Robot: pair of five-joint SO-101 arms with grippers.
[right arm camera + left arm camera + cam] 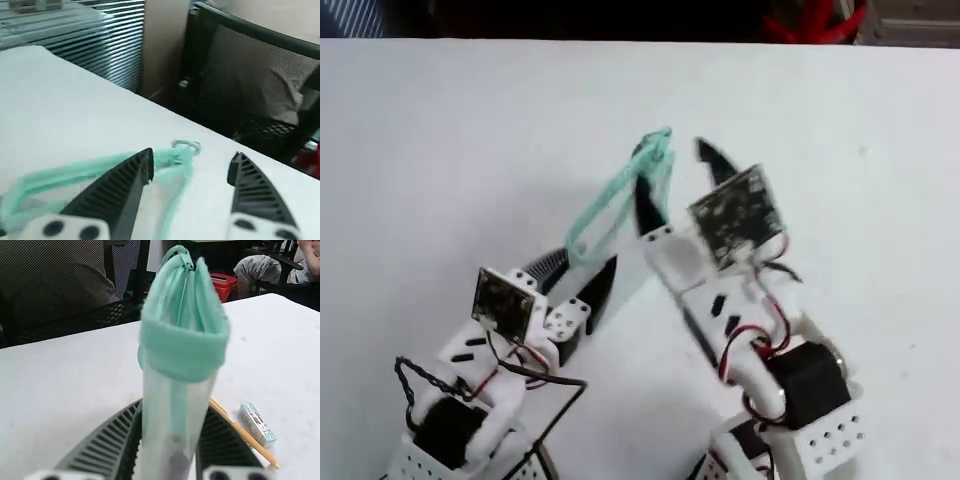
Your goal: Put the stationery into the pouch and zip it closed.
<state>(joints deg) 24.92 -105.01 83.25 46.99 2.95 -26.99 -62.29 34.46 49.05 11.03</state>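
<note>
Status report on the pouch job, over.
Left gripper shut on pouch. Right gripper open by the zip pull. Pencil and small box on table, outside pouch.

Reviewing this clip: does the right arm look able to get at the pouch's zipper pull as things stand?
Probably yes. The right gripper is open, with the zipper pull just ahead between its fingers and nothing in the way, while the left gripper clamps the pouch.
</note>
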